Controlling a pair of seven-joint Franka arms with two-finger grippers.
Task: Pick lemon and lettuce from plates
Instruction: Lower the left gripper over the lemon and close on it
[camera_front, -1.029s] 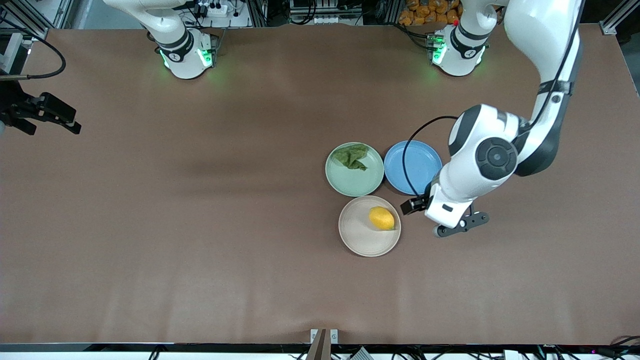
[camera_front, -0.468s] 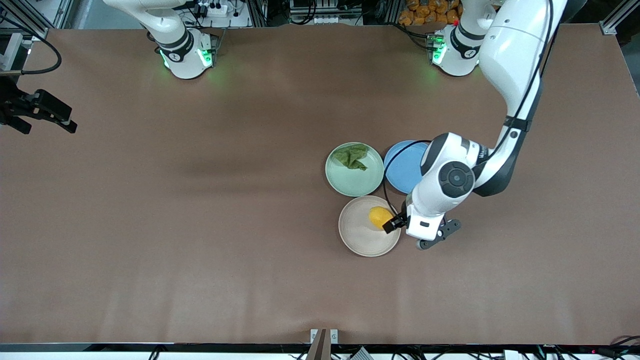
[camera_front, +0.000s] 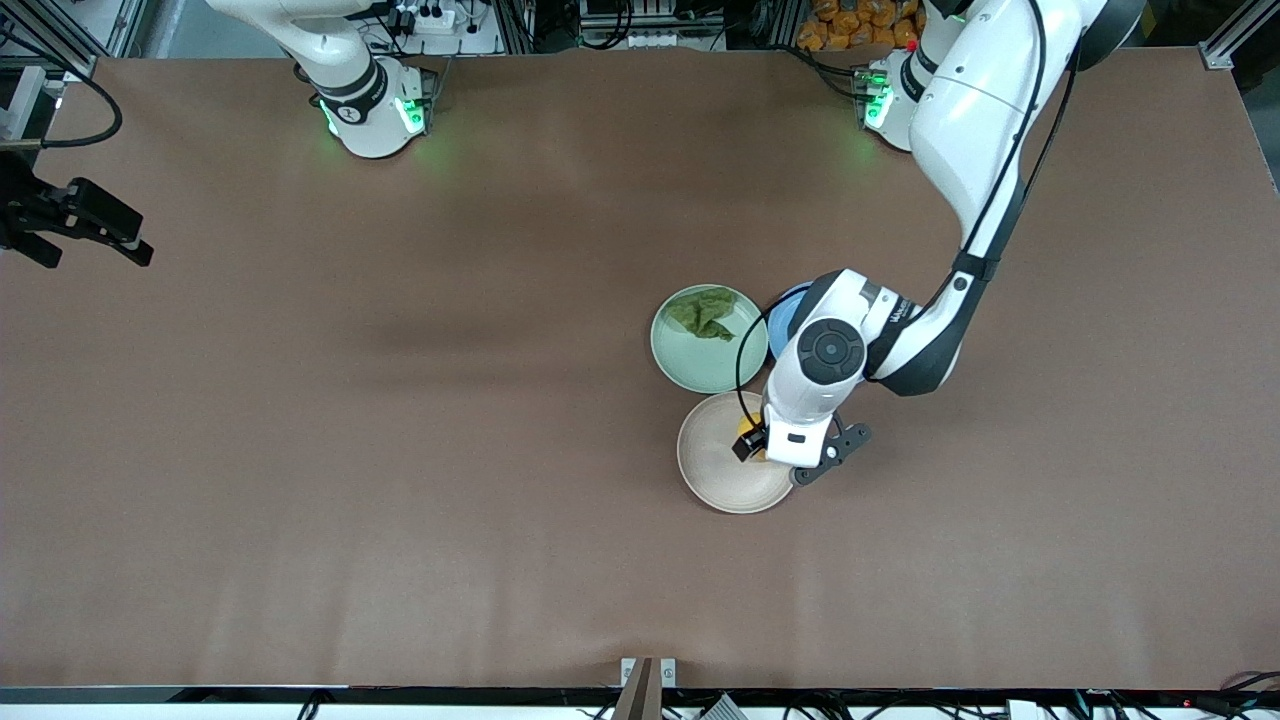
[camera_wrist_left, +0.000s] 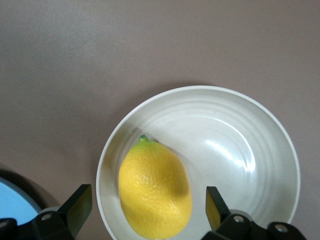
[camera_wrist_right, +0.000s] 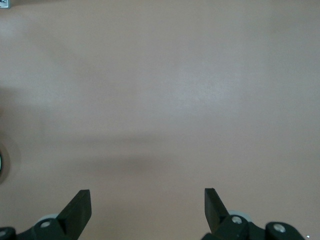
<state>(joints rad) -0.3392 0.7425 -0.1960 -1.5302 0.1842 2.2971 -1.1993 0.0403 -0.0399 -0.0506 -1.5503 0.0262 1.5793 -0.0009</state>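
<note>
Altogether one lemon (camera_wrist_left: 155, 189), three plates (camera_front: 707, 377).

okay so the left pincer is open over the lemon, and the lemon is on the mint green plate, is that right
Not quite: the lemon lies on the beige plate, as the left wrist view shows. The mint green plate holds the lettuce. The left pincer is indeed open over the lemon.

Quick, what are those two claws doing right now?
Left gripper: open, empty, over the yellow oval lemon.
Right gripper: open, empty, waiting over bare table.

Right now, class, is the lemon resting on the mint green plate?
No: the lemon lies on the beige-cream plate, while the mint green plate holds only the lettuce.
</note>
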